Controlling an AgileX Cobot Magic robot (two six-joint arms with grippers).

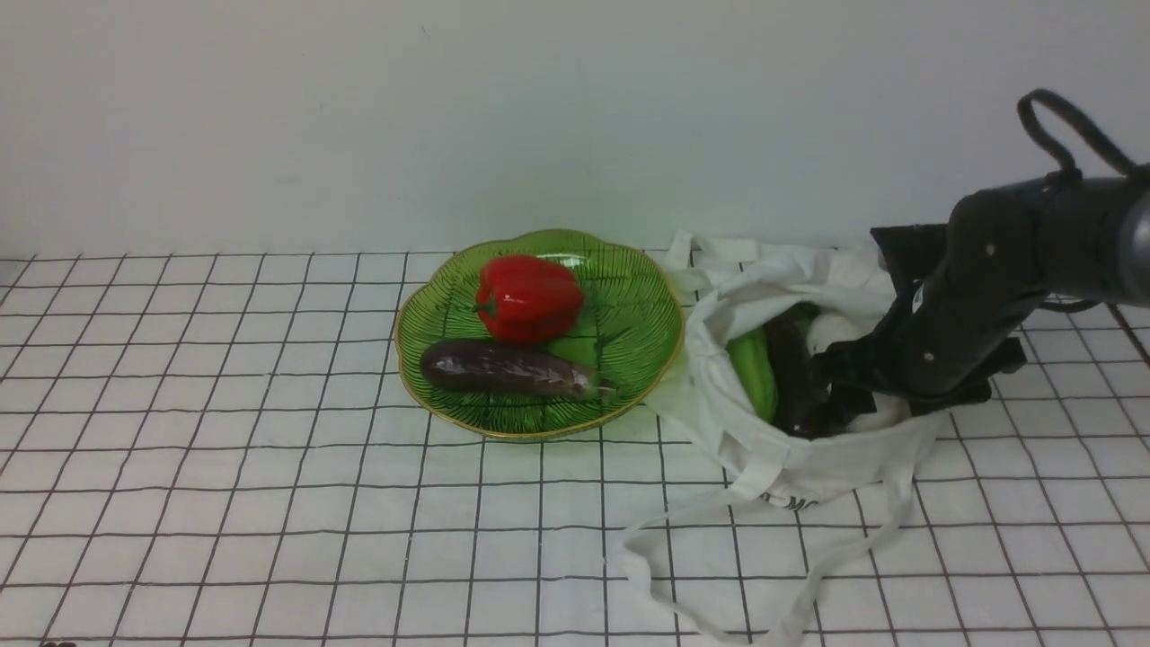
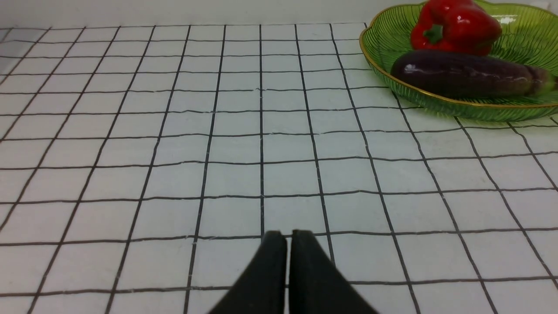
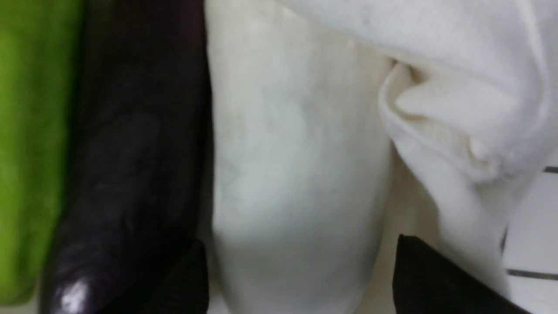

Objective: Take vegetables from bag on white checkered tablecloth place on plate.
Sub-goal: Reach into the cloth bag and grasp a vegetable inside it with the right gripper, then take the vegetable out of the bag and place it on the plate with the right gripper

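Straddling the white vegetable (image 3: pixel 296 152), the right pincer (image 3: pixel 301 279) is reaching into the bag (image 1: pixel 791 458) with its fingers spread wide. One black fingertip (image 3: pixel 187 279) is sitting between the white vegetable and the dark aubergine (image 3: pixel 130 152). The other is standing off the white vegetable's far flank, against the bag's folded cloth, so nothing is being squeezed.

Inside the bag, three vegetables are lying side by side lengthwise: the white one, the dark aubergine touching it, and the long green vegetable (image 3: pixel 30 131) beyond that, nearest the bag's left wall. The bag's mouth is gaping upward, its rim sagging in folds around the right arm. Its thin straps (image 1: pixel 809 593) are trailing from the bag's near side toward the robot across the white checkered tablecloth (image 1: pixel 225 404) that is covering the surface.

Just beside the bag, to its left, the plate (image 1: pixel 629 305) is holding a red pepper (image 1: pixel 528 296) and, nearer the robot, a second aubergine (image 1: pixel 508 368) lying on its side. The plate's gold rim is nearly touching the bag's cloth.

Well apart from the bag, the left pincer (image 2: pixel 285 266) is hovering low over the tablecloth, clenched with only a hairline slit between its fingers and gripping nothing. A wide stretch of grid is showing around it.
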